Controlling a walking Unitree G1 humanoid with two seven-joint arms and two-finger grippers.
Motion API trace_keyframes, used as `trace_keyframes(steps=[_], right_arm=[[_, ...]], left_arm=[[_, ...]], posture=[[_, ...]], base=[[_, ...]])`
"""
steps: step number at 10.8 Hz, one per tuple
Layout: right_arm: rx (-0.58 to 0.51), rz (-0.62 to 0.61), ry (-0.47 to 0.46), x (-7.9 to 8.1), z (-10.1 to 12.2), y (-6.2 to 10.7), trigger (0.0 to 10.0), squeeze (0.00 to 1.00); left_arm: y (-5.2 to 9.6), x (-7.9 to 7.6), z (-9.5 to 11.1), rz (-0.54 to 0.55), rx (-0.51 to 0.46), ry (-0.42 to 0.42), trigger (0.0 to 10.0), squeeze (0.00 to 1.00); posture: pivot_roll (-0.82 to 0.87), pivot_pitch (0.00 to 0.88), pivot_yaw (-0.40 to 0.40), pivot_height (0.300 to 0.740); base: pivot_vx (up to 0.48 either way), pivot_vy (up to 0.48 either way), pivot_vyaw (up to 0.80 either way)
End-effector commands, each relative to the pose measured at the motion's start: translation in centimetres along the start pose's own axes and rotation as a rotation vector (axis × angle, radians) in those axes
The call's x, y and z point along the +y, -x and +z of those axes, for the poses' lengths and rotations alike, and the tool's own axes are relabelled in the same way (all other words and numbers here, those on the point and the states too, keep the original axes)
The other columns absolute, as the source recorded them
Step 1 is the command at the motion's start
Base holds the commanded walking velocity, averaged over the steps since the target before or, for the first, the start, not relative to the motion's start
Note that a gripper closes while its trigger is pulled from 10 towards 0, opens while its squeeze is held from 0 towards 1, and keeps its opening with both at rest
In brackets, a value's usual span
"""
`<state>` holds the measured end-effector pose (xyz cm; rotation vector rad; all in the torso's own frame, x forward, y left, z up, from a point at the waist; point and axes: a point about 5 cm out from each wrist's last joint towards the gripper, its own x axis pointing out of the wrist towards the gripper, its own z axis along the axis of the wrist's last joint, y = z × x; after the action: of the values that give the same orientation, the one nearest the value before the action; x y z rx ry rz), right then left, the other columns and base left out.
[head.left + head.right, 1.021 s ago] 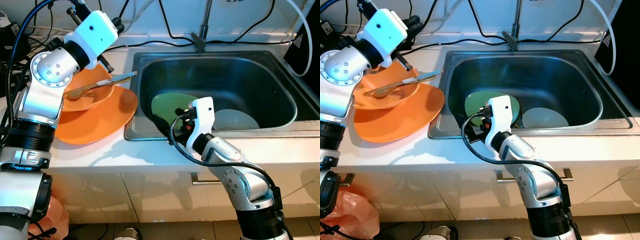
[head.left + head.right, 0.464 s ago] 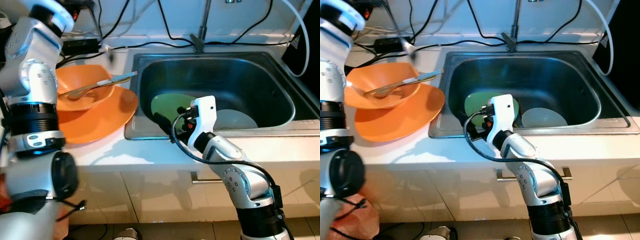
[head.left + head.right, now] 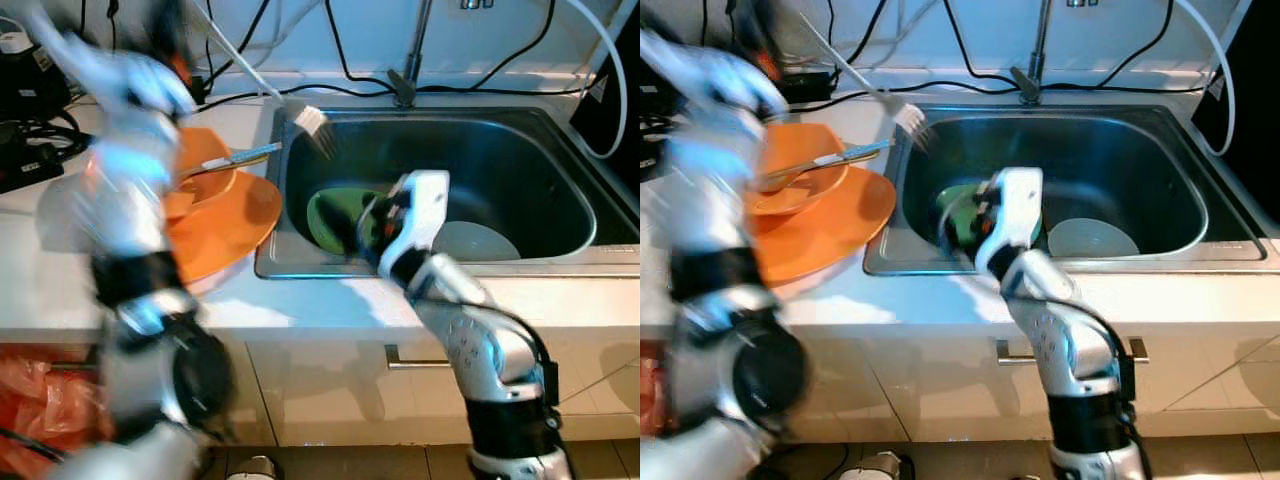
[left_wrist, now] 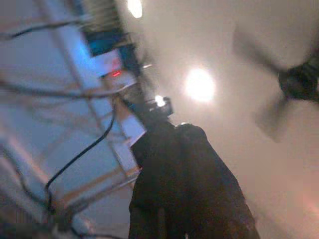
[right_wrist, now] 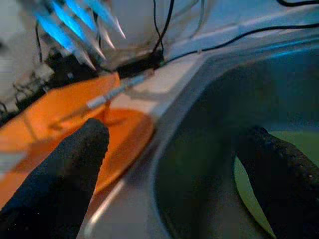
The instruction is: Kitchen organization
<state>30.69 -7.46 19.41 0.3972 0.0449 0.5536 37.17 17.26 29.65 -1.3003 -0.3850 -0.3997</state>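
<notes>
1. The left arm (image 3: 130, 200) has swung fast since half a sec ago. It's now one big blur in front of the orange dishes, and a white fork (image 3: 312, 122) shows up high by the sink's back-left corner, on a long thin handle.
2. Right gripper (image 5: 174, 164) has come up a bit and sits over the sink's front-left part. Its jaws are wide apart, w/ nothing in them.
3. Left gripper (image 4: 187, 184): jaws look pressed together, but it's too blurry to tell if they pinch the fork.
4. Sink (image 3: 520, 150) holds a green plate (image 3: 330, 205) at the front left and a grey plate (image 3: 480, 240) next to it.
5. On the bench (image 3: 40, 270), left of the sink, an orange bowl (image 3: 805, 180) sits on an orange plate (image 3: 830, 230). A spoon (image 3: 835, 158) lies in the bowl, handle sticking out toward the sink.
6. Black cables (image 3: 350, 85) run along the back by the tap (image 3: 405, 70).
</notes>
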Motion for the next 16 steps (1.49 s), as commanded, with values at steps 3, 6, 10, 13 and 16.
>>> trace_keyframes(steps=[3,6,10,13,16], right_arm=[[-0.062,0.052,-0.085,0.7,1.4,0.1,10.0,0.0],[-0.067,0.085,-0.12,1.5,1.8,0.0,10.0,0.0],[-0.147,0.08,-0.348,2.3,3.2,-1.3,10.0,0.0],[-0.139,0.027,-0.386,2.4,3.0,-2.2,10.0,0.8],[-0.167,-0.105,-0.444,0.2,2.3,-1.7,10.0,1.0]], left_arm=[[0.5,1.5,-2.4,0.074,-0.009,0.082,0.0,0.0],[0.0,2.1,-3.3,0.17,-0.06,0.085,0.0,0.0],[-0.7,2.2,-5.8,0.198,-0.024,0.073,0.0,0.0],[-1.5,1.8,-7.1,0.203,-0.005,0.068,0.0,0.0],[-2.4,1.6,-6.0,0.205,-0.045,0.047,0.0,0.0]], posture=[[0.1,0.043,0.032,0.74],[0.08,0.051,0.031,0.74],[0.07,0.054,0.034,0.74],[0.07,0.055,0.039,0.74],[0.07,0.059,0.042,0.74]], base=[[0.0,0.0,0.0],[0.0,0.0,0.0],[0.0,0.0,0.0],[0.0,0.0,0.0],[0.0,0.0,0.0]])
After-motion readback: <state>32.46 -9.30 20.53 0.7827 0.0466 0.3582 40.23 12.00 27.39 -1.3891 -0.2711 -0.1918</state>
